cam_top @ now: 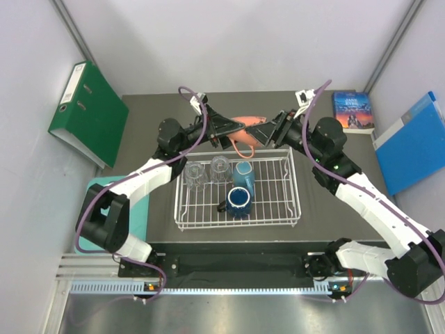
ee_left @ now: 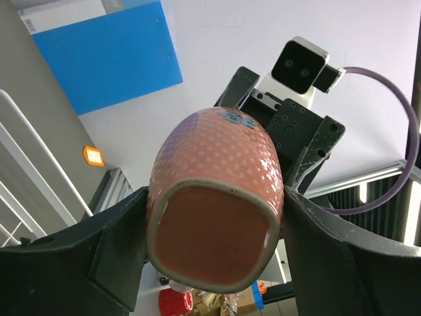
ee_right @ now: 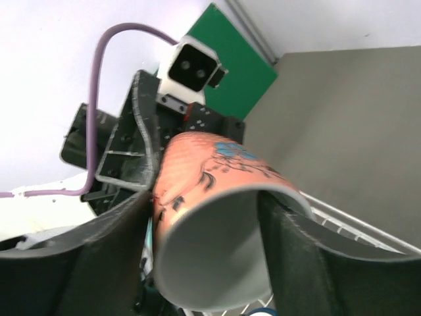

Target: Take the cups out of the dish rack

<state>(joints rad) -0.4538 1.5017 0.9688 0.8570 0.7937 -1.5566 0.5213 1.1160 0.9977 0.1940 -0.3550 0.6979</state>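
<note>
Arms angled inward, with left claw [cam_top: 225, 134] clamped on salmon-pink mug [cam_top: 247, 123] and right claw closing on its rim. Dish rack [cam_top: 296, 209] on dark counter [cam_top: 142, 115] - white walls.

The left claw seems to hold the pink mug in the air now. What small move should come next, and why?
Probably the right claw should finish closing on the rim, then the left claw should open a little and let go. The salmon-pink ceramic mug is pinched at its base by that claw while the right claw is still closing around its rim, so the right must grip before the left can release.
</note>
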